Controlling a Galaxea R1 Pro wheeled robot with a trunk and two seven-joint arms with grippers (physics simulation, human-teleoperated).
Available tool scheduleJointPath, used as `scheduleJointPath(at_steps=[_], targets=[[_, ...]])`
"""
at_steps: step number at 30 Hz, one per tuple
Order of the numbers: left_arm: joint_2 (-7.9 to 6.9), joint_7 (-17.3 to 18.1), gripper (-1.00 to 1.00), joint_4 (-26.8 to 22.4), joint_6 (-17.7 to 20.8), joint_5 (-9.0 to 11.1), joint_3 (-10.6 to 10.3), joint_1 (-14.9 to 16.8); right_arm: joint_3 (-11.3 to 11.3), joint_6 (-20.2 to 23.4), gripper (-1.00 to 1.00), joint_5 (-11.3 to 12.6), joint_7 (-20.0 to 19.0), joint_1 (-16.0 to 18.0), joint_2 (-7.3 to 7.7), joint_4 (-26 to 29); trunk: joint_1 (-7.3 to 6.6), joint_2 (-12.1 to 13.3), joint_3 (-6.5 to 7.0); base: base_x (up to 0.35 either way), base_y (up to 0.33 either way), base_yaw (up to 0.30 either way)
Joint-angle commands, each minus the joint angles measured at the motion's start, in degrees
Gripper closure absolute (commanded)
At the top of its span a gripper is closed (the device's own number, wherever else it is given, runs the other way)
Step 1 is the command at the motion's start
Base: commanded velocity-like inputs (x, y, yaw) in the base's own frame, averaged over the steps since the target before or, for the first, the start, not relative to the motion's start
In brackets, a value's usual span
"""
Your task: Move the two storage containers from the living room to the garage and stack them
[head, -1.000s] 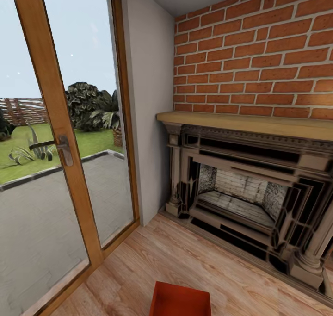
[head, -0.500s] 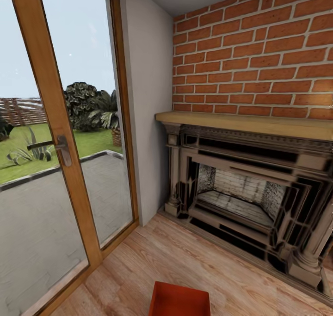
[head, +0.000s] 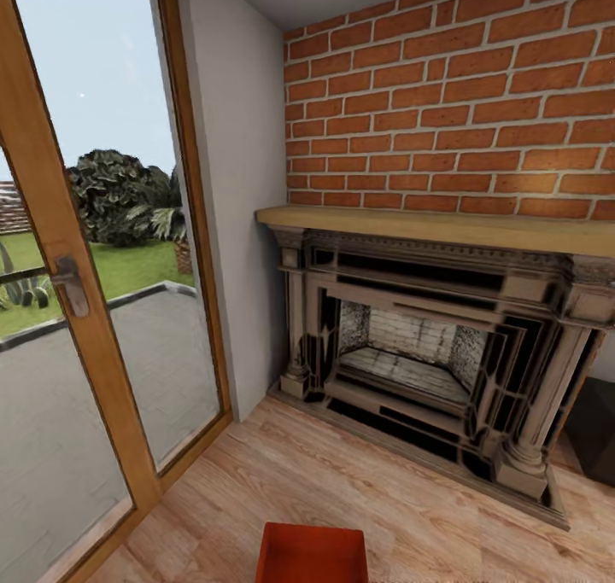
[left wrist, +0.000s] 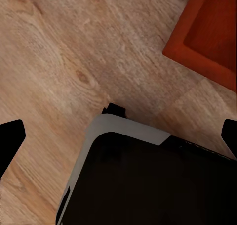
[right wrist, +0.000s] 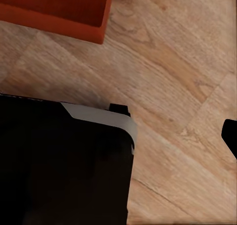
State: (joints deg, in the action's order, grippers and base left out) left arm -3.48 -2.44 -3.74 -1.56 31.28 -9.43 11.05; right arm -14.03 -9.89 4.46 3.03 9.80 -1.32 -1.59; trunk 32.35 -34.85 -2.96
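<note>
Room: we're in the living room, light wood plank floor (head: 342,480) running up to a red brick wall (head: 461,96).
Fireplace: dark ornate fireplace (head: 427,344) under a pale wooden mantel (head: 444,224), pale brick lining visible inside the firebox.
Doors: wood-framed glass door (head: 60,327) at the left, metal handle (head: 70,282) on the frame; through the glass, a grey patio, grass and a dark bush.
Corner: a plain grey-white wall section (head: 235,224) stands between the door frame and the brick.
Storage container: one red-orange open-topped bin (head: 313,554) sits on the wood floor at the bottom edge of the head view, cut off by the frame, well apart from the fireplace.
Same bin from the wrists: its corner shows in the left wrist view (left wrist: 210,32) and in the right wrist view (right wrist: 57,10), resting flat on the planks.
Robot body: a black, grey-edged part of the robot (left wrist: 148,180) lies near the bin, not touching it.
Left claw: two dark fingertips (left wrist: 10,141) at opposite edges of its wrist view, spread wide, nothing between them.
Right claw: only one dark fingertip (right wrist: 231,136) peeks in at the edge, so whether it's spread or closed I cannot tell.
Far right: a dark boxy object (head: 595,429) just beside the fireplace column, too cropped to identify.
</note>
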Motion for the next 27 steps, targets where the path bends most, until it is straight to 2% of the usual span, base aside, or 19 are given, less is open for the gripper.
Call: scheduleJointPath(at_steps=[1,8,16,27], targets=[[0.0,-0.2,-1.0,-0.04,-0.12,0.45,-0.5,0.02,-0.48,-0.3,-1.0,0.46,0.12,0.1,-0.06,-0.17,0.02,-0.09,-0.11,0.0,0.0,-0.243],[0.02,-0.2,-1.0,-0.04,-0.11,0.44,-0.48,0.02,-0.48,-0.29,-1.0,0.46,0.06,0.12,0.04,-0.17,0.02,-0.09,-0.11,0.0,0.017,-0.136],[0.02,-0.2,-1.0,-0.01,-0.17,0.57,-0.44,0.02,-0.56,-0.3,-1.0,0.46,0.05,0.1,0.08,-0.17,0.02,-0.09,-0.11,-0.053,0.228,-0.007],[0.04,-0.2,-1.0,0.0,-0.18,0.54,-0.44,0.02,-0.56,-0.3,-1.0,0.45,0.05,0.09,0.09,-0.17,0.02,-0.09,-0.11,-0.004,0.012,0.0]])
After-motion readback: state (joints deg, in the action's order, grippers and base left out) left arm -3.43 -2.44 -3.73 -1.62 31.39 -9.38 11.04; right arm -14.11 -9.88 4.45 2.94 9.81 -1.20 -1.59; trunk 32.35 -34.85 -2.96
